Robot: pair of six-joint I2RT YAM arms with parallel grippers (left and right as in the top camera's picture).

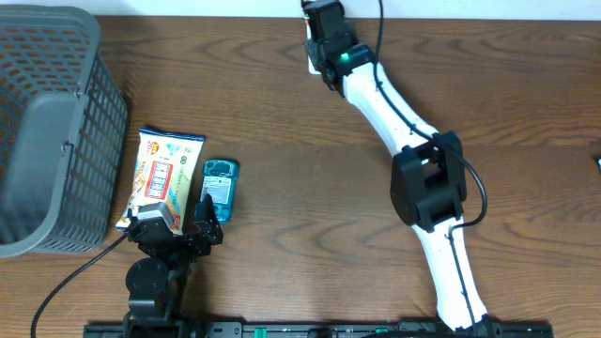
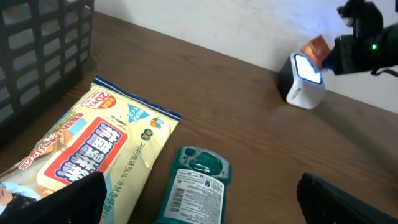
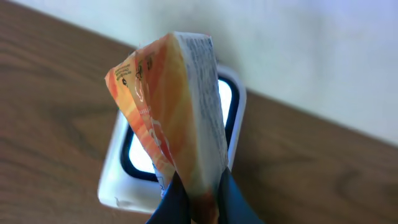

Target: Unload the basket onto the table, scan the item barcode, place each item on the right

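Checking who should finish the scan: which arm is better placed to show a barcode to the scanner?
Right. The right gripper is shut on the orange packet, held directly before the scanner and its lit window. The left gripper hangs open by the wipes pack and teal container, far from the scanner.

Basket [image 1: 56, 113] far left, pack [image 1: 161, 174] beside it, small container [image 1: 220, 191] just right of pack, packet [image 3: 180, 112] before scanner [image 2: 303, 87] at table [image 1: 282, 141] back edge.
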